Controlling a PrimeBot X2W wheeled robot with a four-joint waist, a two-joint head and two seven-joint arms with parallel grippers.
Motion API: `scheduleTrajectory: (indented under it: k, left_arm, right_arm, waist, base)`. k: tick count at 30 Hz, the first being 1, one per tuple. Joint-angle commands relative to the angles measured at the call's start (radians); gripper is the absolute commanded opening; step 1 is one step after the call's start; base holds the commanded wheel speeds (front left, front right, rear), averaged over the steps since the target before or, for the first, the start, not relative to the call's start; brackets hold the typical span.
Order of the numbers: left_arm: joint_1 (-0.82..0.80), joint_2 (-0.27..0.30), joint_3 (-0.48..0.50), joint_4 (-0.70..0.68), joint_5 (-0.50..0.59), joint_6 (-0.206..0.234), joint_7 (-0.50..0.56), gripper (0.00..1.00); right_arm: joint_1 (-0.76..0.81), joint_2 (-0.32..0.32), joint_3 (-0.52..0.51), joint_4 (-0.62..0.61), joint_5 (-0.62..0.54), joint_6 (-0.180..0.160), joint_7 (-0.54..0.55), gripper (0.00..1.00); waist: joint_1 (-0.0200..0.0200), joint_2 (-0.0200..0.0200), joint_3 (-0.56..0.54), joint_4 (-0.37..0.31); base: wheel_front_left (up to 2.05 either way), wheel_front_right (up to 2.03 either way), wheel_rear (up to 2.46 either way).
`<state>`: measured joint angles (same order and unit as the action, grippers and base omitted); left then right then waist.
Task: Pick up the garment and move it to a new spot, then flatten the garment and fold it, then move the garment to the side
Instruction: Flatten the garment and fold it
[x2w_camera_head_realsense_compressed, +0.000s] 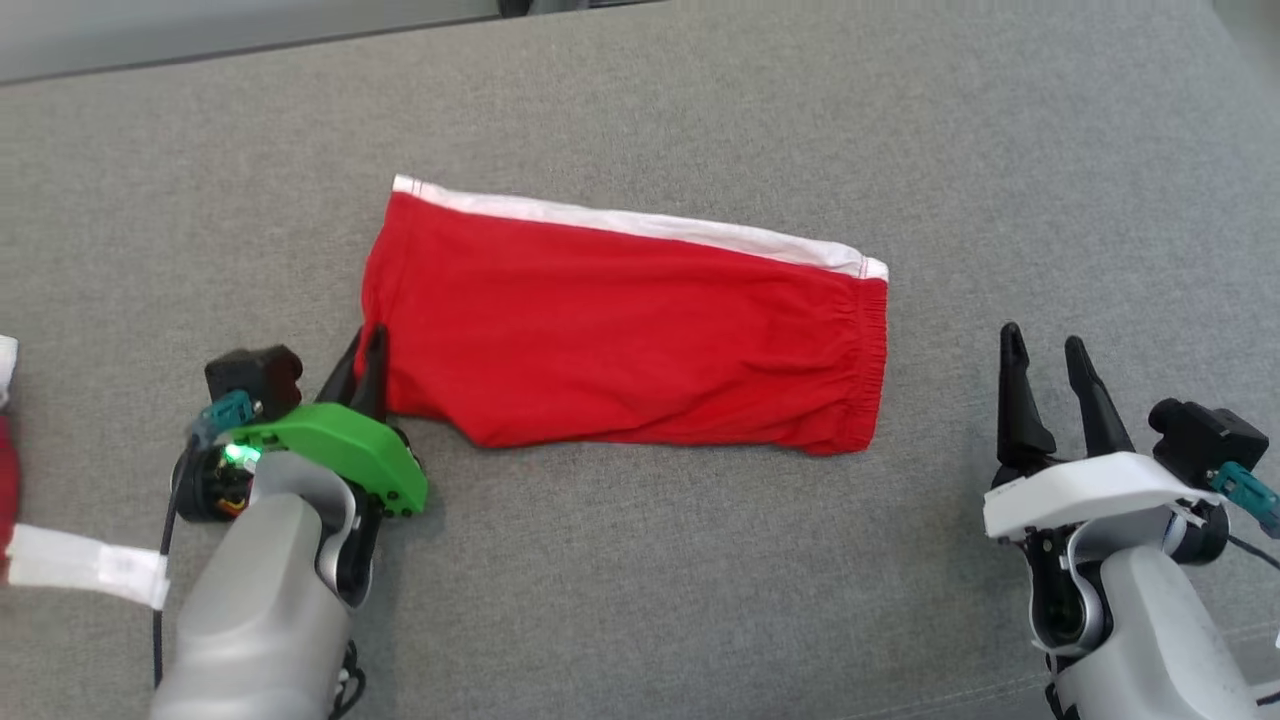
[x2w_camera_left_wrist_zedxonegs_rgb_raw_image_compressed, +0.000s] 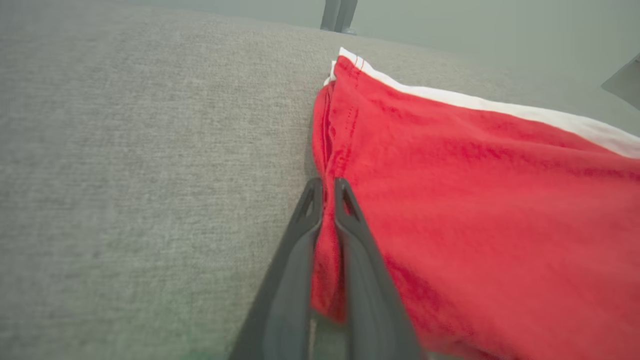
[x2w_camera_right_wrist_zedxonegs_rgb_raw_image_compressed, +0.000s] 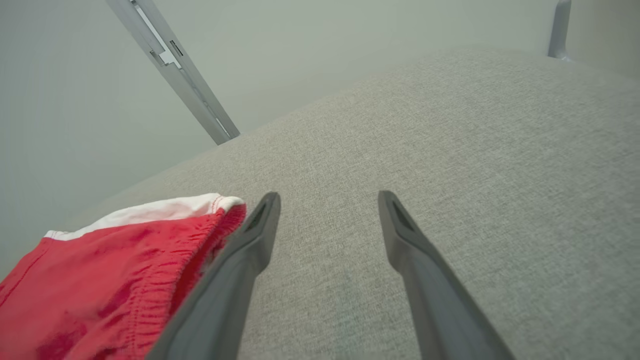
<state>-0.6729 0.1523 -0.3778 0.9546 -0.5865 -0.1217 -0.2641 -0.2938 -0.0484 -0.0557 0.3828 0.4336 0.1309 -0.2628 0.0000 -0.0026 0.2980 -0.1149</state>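
The garment (x2w_camera_head_realsense_compressed: 620, 330) is a pair of red shorts with a white side stripe, folded lengthwise and lying flat on the grey cloth surface. Its elastic waistband is at the right end. My left gripper (x2w_camera_head_realsense_compressed: 365, 350) sits at the garment's left hem, shut on a pinch of red cloth; the left wrist view shows the garment (x2w_camera_left_wrist_zedxonegs_rgb_raw_image_compressed: 475, 200) with its hem squeezed between the left gripper's (x2w_camera_left_wrist_zedxonegs_rgb_raw_image_compressed: 327, 187) two fingers. My right gripper (x2w_camera_head_realsense_compressed: 1045, 345) stands open to the right of the waistband, holding nothing. In the right wrist view the right gripper (x2w_camera_right_wrist_zedxonegs_rgb_raw_image_compressed: 327, 200) hovers over bare cloth with the garment (x2w_camera_right_wrist_zedxonegs_rgb_raw_image_compressed: 115, 270) at its left.
The grey upholstered surface (x2w_camera_head_realsense_compressed: 640, 580) spreads all around. Another red and white cloth piece (x2w_camera_head_realsense_compressed: 60, 560) lies at the left edge. A metal bar (x2w_camera_right_wrist_zedxonegs_rgb_raw_image_compressed: 175, 70) leans beyond the far edge, and a metal leg (x2w_camera_left_wrist_zedxonegs_rgb_raw_image_compressed: 339, 15) stands past the surface's far side.
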Motion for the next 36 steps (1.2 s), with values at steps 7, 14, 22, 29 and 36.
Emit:
scheduleTrajectory:
  k: [7, 14, 22, 29, 36]
  left_arm:
    - [0.231, -0.049, 0.14, -0.127, 0.051, 0.037, 0.0, 0.0]
    - [0.364, -0.068, 0.243, -0.219, 0.128, 0.039, 0.0, 0.95]
    - [0.477, -0.081, 0.392, -0.412, 0.291, 0.055, 0.0, 1.0]
    - [0.595, -0.095, 0.476, -0.562, 0.371, 0.05, 0.0, 1.0]
    - [0.69, -0.1, 0.52, -0.619, 0.417, 0.041, 0.0, 1.0]
  right_arm:
    - [0.107, -0.004, -0.019, 0.01, -0.047, 0.0, -0.003, 1.0]
    - [0.132, -0.005, -0.017, 0.022, -0.049, 0.0, -0.003, 1.0]
    - [0.149, -0.004, -0.008, -0.003, -0.098, 0.0, -0.003, 1.0]
    - [0.171, -0.004, -0.012, -0.008, -0.11, 0.0, -0.003, 1.0]
    - [0.19, -0.004, 0.027, 0.0, -0.112, 0.0, -0.003, 1.0]
  waist:
    - [0.0, 0.0026, -0.176, 0.088]
    - [0.0, 0.0026, -0.221, 0.107]
    - [0.0, 0.0026, -0.246, 0.106]
    - [0.0, 0.0026, -0.279, 0.114]
    - [0.0, 0.0026, -0.286, 0.139]
  base:
    - [0.0, 0.0, 0.0]
    - [0.0, 0.0, 0.0]
    - [0.0, 0.0, 0.0]
    - [0.0, 0.0, 0.0]
    - [0.0, 0.0, 0.0]
